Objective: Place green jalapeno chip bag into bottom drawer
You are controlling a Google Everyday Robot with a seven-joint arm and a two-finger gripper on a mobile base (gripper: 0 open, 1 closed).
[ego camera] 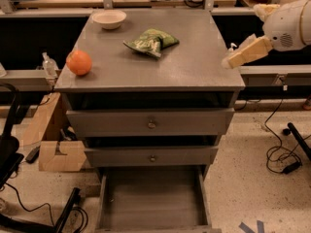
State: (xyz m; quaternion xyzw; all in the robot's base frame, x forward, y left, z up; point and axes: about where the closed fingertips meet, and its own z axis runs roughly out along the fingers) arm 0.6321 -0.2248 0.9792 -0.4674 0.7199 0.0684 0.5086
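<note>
The gripper (234,59) hangs just off the right edge of the cabinet top (199,67), angled down toward the surface; it is wide open. The green jalapeno chip bag (151,41) lies flat on the top, well to the gripper's left and slightly beyond it, ungrasped, so reaching for it looks like the step in hand. The bottom drawer (151,198) stands pulled out far below the gripper, ready to receive the bag; the orange (79,62) and white bowl (109,19) sit farther left, clear of that reach.
</note>
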